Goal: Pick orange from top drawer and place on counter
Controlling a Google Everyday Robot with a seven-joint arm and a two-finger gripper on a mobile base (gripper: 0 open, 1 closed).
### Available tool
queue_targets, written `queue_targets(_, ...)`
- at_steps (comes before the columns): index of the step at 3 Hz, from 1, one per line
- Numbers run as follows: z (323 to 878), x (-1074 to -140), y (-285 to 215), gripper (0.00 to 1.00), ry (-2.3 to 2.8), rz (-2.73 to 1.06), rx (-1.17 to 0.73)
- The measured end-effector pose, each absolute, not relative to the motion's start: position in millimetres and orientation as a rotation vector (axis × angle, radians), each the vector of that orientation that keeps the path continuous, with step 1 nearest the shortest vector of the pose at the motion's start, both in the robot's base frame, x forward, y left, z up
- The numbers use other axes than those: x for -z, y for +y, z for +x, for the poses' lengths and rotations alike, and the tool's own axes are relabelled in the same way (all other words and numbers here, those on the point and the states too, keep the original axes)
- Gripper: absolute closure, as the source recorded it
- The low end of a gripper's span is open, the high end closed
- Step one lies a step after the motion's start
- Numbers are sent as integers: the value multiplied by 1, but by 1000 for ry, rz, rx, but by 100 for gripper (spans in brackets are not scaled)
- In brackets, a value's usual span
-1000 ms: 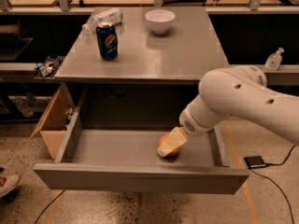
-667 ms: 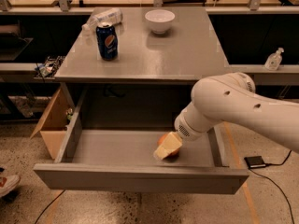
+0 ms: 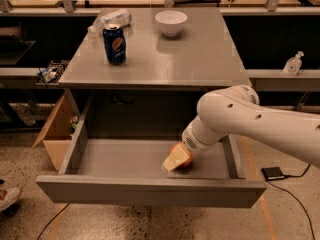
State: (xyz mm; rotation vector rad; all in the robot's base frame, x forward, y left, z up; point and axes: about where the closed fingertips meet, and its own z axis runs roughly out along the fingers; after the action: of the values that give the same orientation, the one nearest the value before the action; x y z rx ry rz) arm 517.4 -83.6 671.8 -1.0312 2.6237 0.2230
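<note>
You see the gripper (image 3: 175, 161) low at the right of the open top drawer (image 3: 125, 159), against the orange (image 3: 185, 160); it is open and does not grip.

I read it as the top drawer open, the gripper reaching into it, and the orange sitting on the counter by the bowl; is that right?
Not quite: the camera view shows the orange lying in the top drawer at the gripper, not on the counter by the bowl. The rest holds.
</note>
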Motion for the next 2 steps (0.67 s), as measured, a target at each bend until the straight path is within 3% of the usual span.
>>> queue_targets(2, 528, -645, -81, 0, 2675, -990, -245)
